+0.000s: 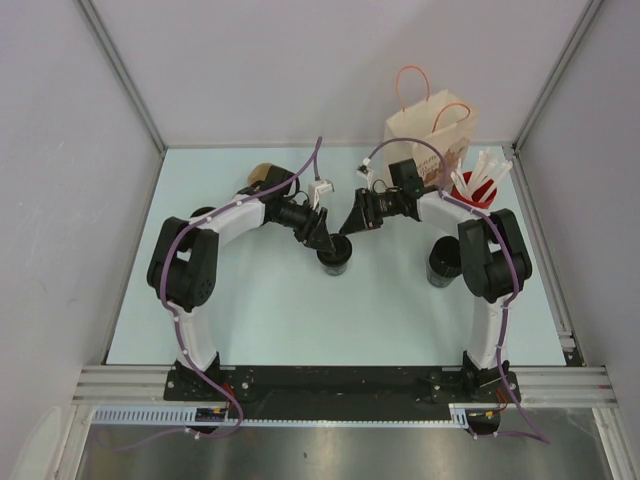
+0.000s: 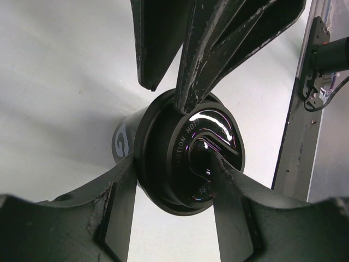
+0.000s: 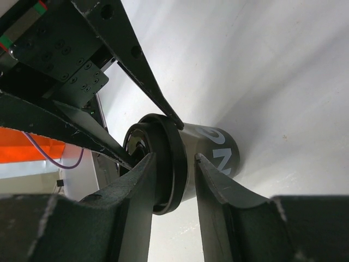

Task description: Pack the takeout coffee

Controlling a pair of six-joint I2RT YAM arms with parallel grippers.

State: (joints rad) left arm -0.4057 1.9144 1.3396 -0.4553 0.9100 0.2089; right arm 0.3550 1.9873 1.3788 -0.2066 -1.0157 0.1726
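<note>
The takeout coffee (image 1: 334, 260) stands upright on the pale table (image 1: 260, 310), about midway between my two arms, and both of my claws meet over it. My left claw (image 1: 322, 241) reaches in from the left and my right claw (image 1: 347, 232) from the right, their tips close together above the cup. From my left wrist, the glossy black lid (image 2: 182, 155) with its raised CAUTION HOT lettering fills the middle. One of my left fingers (image 2: 122, 196) lies against the lid's outer rim and the other crosses in front of the lid's face. The lid sits between them with the jaws apart, and I cannot tell whether they press on it. In that same view my right fingers (image 2: 218, 60) come down from above, one tip touching the lid's far edge, the other just off the cup. From my right wrist, my right jaws also stand apart, straddling the cup at the lid and just below it, with white lettering showing on the cup's side. I cannot tell whether they grip or only flank it. A taller black cup (image 1: 443, 265) stands near my right arm, well apart from the coffee. Beyond it a red cup (image 1: 480, 192) of white sticks (image 1: 492, 165) sits just beside a paper bag (image 1: 425, 130) with looped handles.
</note>
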